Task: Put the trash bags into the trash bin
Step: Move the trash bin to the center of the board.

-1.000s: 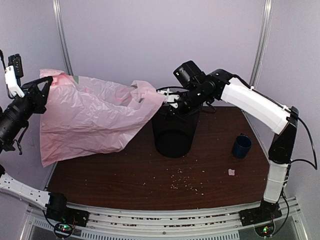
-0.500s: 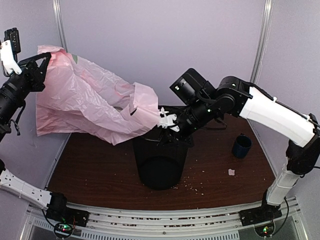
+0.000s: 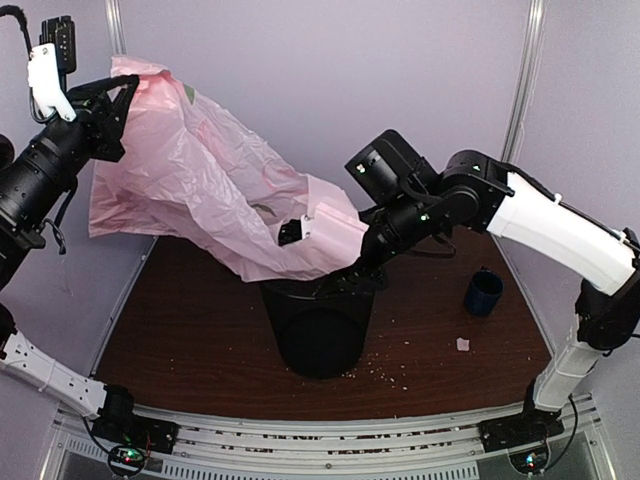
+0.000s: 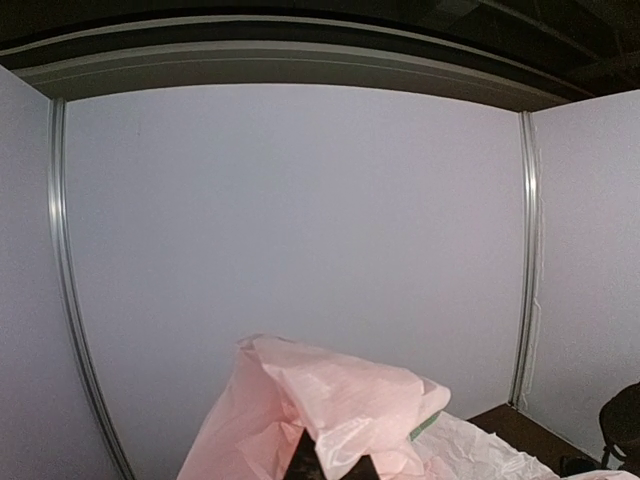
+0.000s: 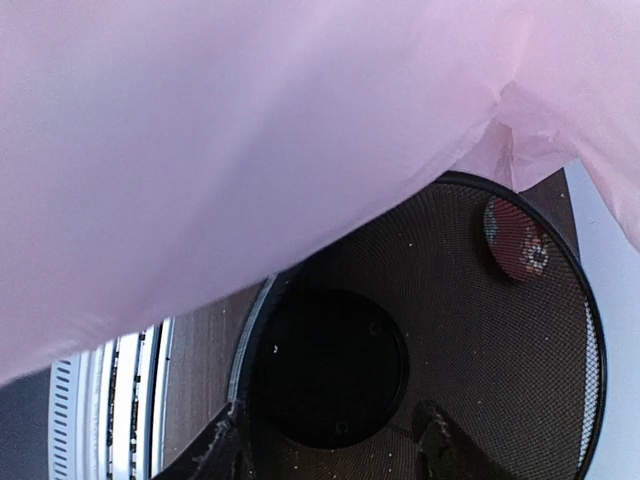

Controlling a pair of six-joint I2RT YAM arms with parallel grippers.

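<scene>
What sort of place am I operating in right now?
Probably a lab robot test cell: plain white wall panels joined by aluminium posts, a brown tabletop, and a slotted metal rail along its near edge.

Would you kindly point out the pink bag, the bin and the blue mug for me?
pink bag [image 3: 200,190]: top view, on its crinkled middle.
bin [image 3: 320,340]: top view, on its mesh front wall.
blue mug [image 3: 483,293]: top view, on its side.
</scene>
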